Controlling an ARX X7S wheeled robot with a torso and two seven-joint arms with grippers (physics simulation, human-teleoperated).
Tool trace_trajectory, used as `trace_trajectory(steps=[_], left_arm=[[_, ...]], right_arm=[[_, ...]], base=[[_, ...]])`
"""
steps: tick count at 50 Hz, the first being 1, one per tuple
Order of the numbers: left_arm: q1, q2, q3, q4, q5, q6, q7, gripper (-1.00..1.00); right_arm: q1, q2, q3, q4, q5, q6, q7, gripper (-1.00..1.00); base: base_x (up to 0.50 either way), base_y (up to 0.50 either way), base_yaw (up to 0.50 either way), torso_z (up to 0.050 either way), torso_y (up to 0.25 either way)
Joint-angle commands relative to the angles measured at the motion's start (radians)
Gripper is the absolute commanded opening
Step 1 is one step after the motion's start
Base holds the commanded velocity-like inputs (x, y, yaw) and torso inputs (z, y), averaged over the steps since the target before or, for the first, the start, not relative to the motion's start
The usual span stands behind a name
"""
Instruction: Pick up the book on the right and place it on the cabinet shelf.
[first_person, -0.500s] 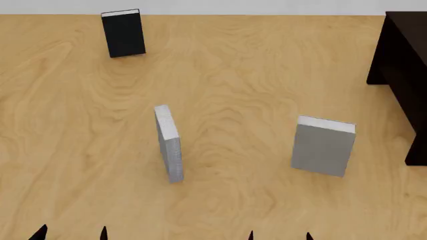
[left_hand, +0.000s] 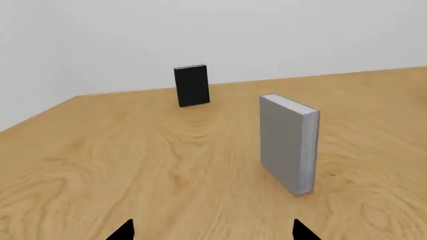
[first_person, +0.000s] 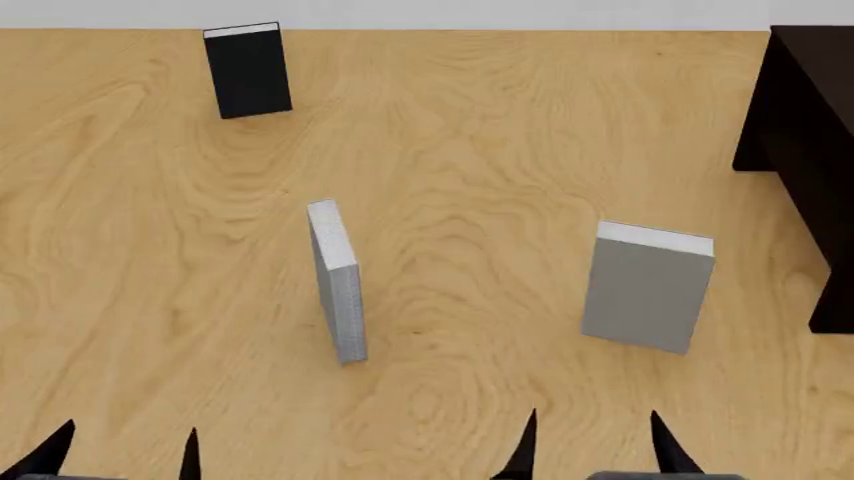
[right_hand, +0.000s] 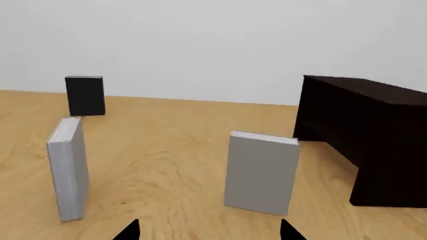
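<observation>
The plain light-grey hardcover book (first_person: 647, 300) stands upright just beside the near-black wooden cabinet (first_person: 814, 130), ahead of the right tool (first_person: 594, 445), whose tips stand apart, empty; an off-centre approach could topple it.

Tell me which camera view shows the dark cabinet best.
The right wrist view: the cabinet shows its top and side, standing beyond the plain grey book. The head view catches only its edge, cropped at the right. The left wrist view misses it.
</observation>
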Motion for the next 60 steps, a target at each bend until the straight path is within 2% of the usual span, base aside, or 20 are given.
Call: trace_trajectory(steps=[1,12,23,27,38,55,60], left_arm=[[-0.057,-0.043,0.002,0.137,0.005,-0.203,-0.014,1.00],[-0.183,-0.078,0.027,0.199,0.023,-0.395,-0.002,1.00],[-0.311,-0.109,0.081,0.213,0.043,-0.501,0.026,1.00],[-0.345,-0.098,0.057,0.223,-0.001,-0.540,0.055,1.00],[-0.401,-0.118,0.063,0.270,0.011,-0.603,0.049,1.00],[-0.379,-0.117,0.051,0.346,-0.015,-0.630,0.046,1.00],[-0.378,-0.117,0.051,0.348,-0.019,-0.625,0.045,1.00]], right_arm=[[0.096,0.077,0.027,-0.186,0.000,0.258,0.012,1.00],[0.243,0.148,0.067,-0.272,0.026,0.480,-0.013,1.00],[0.451,0.192,0.044,-0.269,0.037,0.659,-0.039,1.00],[0.511,0.200,0.031,-0.264,0.035,0.703,-0.040,1.00],[0.574,0.191,0.027,-0.247,0.054,0.742,-0.049,1.00],[0.581,0.199,0.028,-0.276,0.067,0.769,-0.052,1.00],[0.579,0.204,0.008,-0.288,0.062,0.766,-0.049,1.00]], base=[[0.00,0.00,0.00,0.000,0.000],[0.00,0.00,0.00,0.000,0.000],[0.00,0.00,0.00,0.000,0.000],[0.00,0.00,0.00,0.000,0.000],[0.00,0.00,0.00,0.000,0.000],[0.00,-0.48,0.00,0.000,0.000],[0.00,-0.05,0.00,0.000,0.000]])
